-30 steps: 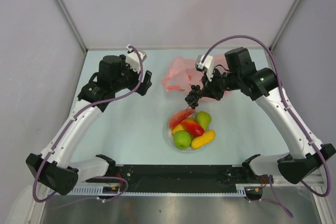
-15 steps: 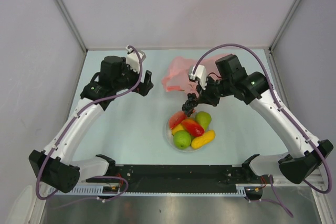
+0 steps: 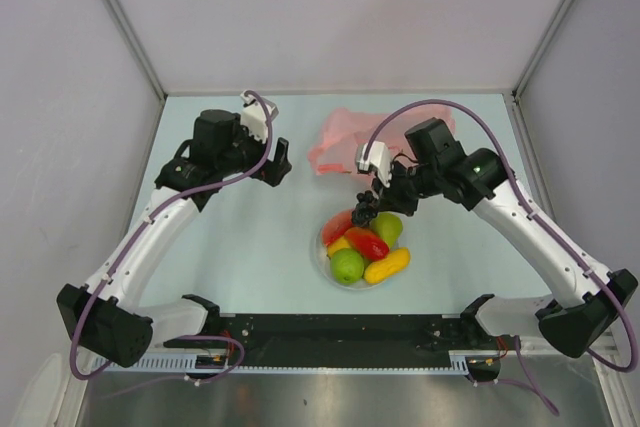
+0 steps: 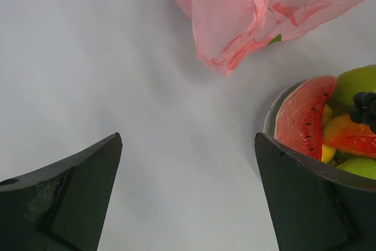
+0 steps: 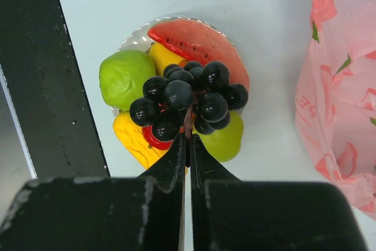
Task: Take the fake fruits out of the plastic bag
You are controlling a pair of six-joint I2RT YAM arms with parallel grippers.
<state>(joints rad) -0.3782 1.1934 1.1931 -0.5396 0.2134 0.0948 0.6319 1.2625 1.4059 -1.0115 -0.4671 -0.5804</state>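
The step in hand is the set-down of the grape bunch (image 5: pixel 188 101). The right gripper (image 5: pixel 187 139) has its jaws pinched tight on the bunch's stem and hangs directly above the white plate (image 3: pixel 318 255). On the plate lie a watermelon slice (image 5: pixel 200 42), a green apple (image 5: pixel 124 77) and other fake fruits.

The next move calls for a short descent and a gentle release, so the heap is not knocked off the plate's rim.

The left gripper (image 4: pixel 188 139) is spread wide and empty, well apart from the plate on its left. The plastic bag (image 3: pixel 340 137) lies crumpled just beyond the plate (I cannot tell whether anything remains inside).

The plate rests on a pale, matte table (image 3: pixel 240 237) enclosed by plain light walls.
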